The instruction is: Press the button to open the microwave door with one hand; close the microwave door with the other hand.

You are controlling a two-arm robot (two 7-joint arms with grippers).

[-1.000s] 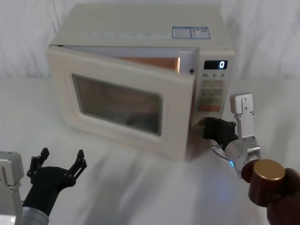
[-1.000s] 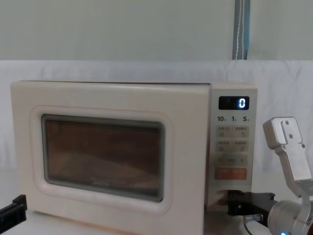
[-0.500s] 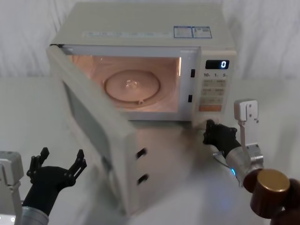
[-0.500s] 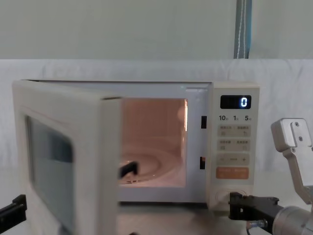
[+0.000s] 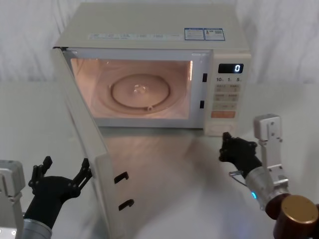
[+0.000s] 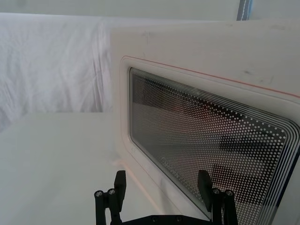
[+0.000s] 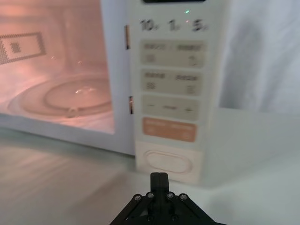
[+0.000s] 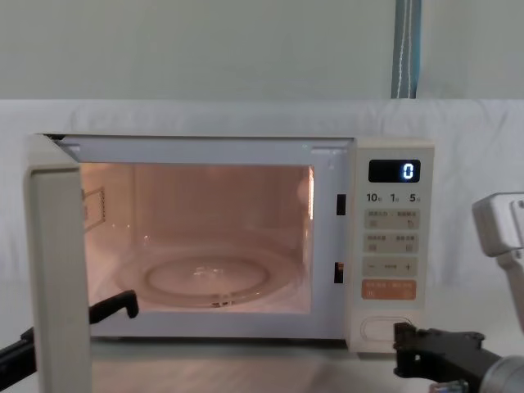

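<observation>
The cream microwave door (image 5: 102,169) stands wide open, swung out on its left hinge; the chest view shows it edge-on (image 8: 57,270). Its dotted dark window (image 6: 211,140) is right in front of my left gripper (image 6: 162,180). That left gripper (image 5: 66,168) hovers low at the front left, open and holding nothing, just outside the door's outer face. The oval cream button (image 7: 168,162) sits at the bottom of the control panel (image 5: 222,130) (image 8: 386,329). My right gripper (image 5: 225,143) is shut on nothing, its tip (image 7: 159,176) a short gap in front of the button.
The microwave body (image 5: 149,30) stands on a white cloth-covered table (image 5: 174,189). Its lit cavity holds a glass turntable (image 5: 140,92). An orange key (image 7: 168,130) lies just above the button, and the display (image 8: 394,171) reads 0. The right arm's white link (image 5: 269,142) rises near the panel.
The door has swung from nearly shut to fully open, out to the left. My right gripper has drawn back from the button. The left gripper has not moved.
</observation>
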